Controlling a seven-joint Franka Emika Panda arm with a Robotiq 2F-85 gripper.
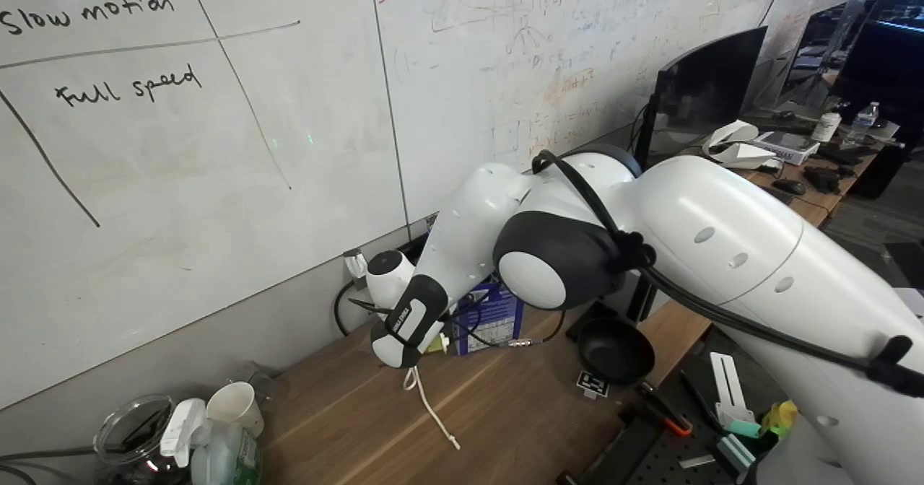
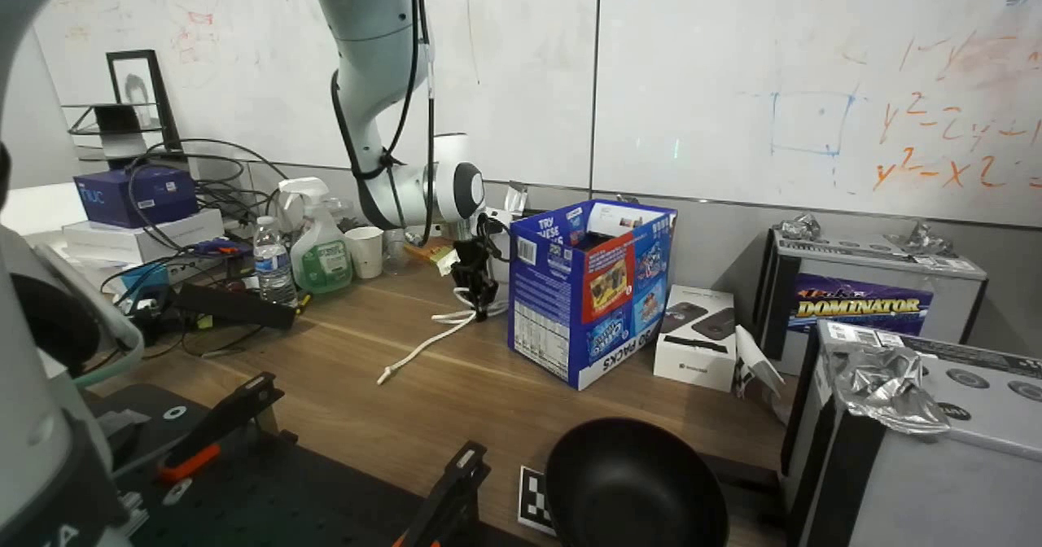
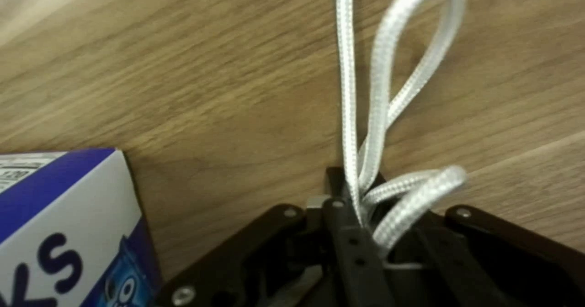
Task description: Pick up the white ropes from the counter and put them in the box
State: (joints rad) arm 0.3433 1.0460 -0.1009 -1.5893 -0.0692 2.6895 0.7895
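White ropes: in an exterior view we noted one end trailing toward the front edge of the surface, away from the wall. Hand: clenched on the gathered ropes, to lift them together, we judged. Blue box: just beside, nearer the wall edge, top open, presumably to receive them. Room: we found most toward the front edge; the box crowded the right.

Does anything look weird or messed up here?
Yes: in an exterior view, crumpled silver foil sits on top of the nearer grey case. It looks odd because it's all scrunched up, like rubbish left there. The blue box stands upright, and I can't see any spills.
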